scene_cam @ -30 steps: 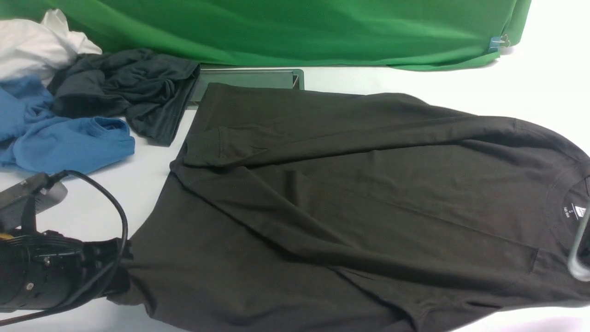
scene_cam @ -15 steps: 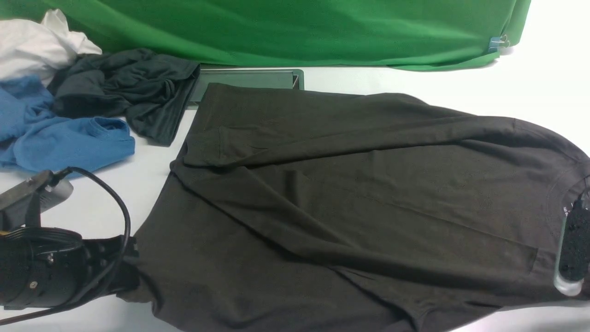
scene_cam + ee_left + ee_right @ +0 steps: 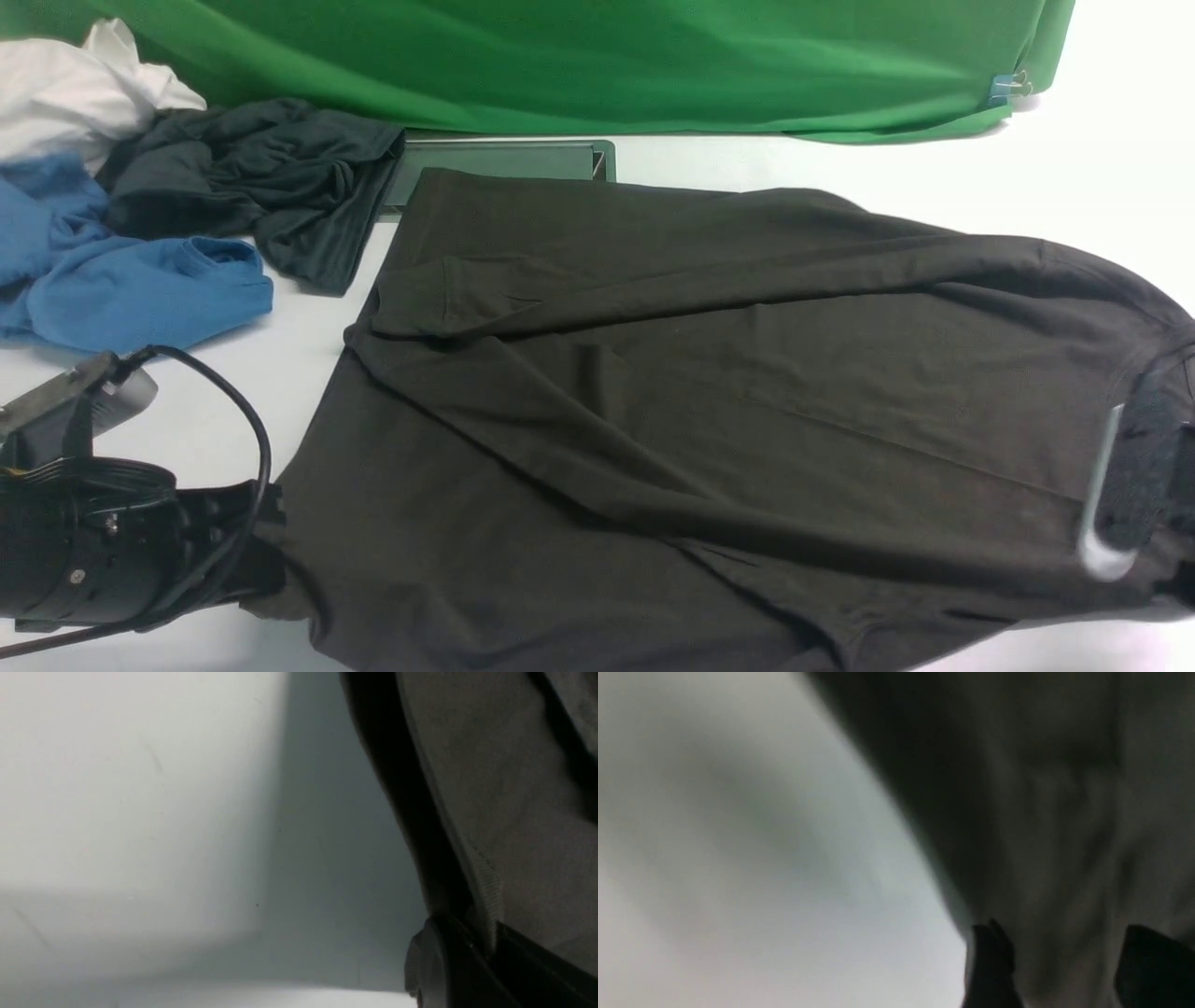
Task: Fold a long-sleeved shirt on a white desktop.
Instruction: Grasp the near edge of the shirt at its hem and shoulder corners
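Brownish-black long-sleeved shirt (image 3: pixel 709 411): left end effector (image 3: pixel 269 551) clamps hem, clear from the front; right end effector (image 3: pixel 1116 490) blurred, grip unclear.

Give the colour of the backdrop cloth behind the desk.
Bright green backdrop cloth, clearest in the front view.

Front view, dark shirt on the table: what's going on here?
Both arms are working on the shirt, which lies spread on the desktop with its sleeves folded across the body. The left pincer grips the hem corner. The right pincer is at the collar end; its wrist view is too blurred to tell whether it has closed. A pile of other clothes sits at the far left, away from both arms.
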Controlling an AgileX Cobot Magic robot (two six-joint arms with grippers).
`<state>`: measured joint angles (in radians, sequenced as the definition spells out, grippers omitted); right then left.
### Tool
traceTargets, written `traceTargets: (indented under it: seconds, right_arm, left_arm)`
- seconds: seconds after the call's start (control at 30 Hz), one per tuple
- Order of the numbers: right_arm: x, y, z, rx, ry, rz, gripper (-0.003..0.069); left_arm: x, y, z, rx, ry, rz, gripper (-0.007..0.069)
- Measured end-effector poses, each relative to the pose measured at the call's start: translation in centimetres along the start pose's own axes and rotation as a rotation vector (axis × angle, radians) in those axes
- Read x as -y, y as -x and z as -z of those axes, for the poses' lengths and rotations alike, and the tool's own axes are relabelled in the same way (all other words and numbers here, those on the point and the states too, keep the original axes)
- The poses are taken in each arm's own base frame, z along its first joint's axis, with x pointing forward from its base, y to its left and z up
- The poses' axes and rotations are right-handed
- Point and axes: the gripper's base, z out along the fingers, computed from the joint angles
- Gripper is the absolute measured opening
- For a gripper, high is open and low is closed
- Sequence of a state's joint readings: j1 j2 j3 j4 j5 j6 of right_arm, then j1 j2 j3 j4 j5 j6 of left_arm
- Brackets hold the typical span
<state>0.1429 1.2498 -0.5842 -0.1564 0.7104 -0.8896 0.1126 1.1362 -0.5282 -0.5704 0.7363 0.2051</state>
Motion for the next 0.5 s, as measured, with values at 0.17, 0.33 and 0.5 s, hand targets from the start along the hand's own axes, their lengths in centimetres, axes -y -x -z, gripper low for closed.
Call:
traceTargets:
  seconds: [0.17, 0.33, 0.5]
  right_arm:
    - [-1.2, 1.7, 0.8, 0.039, -0.014, 0.147, 0.0338]
    - [-1.3, 2.0, 0.2, 0.023, -0.002, 0.165, 0.0303]
    - [-1.2, 2.4, -1.5, -0.011, 0.048, 0.178, 0.03]
  left_arm:
    - [0.0, 0.0, 0.0, 0.0, 0.0, 0.001, 0.0027]
    - [0.0, 0.0, 0.0, -0.001, -0.001, -0.001, 0.0027]
    - [0.0, 0.0, 0.0, -0.001, -0.001, -0.001, 0.0027]
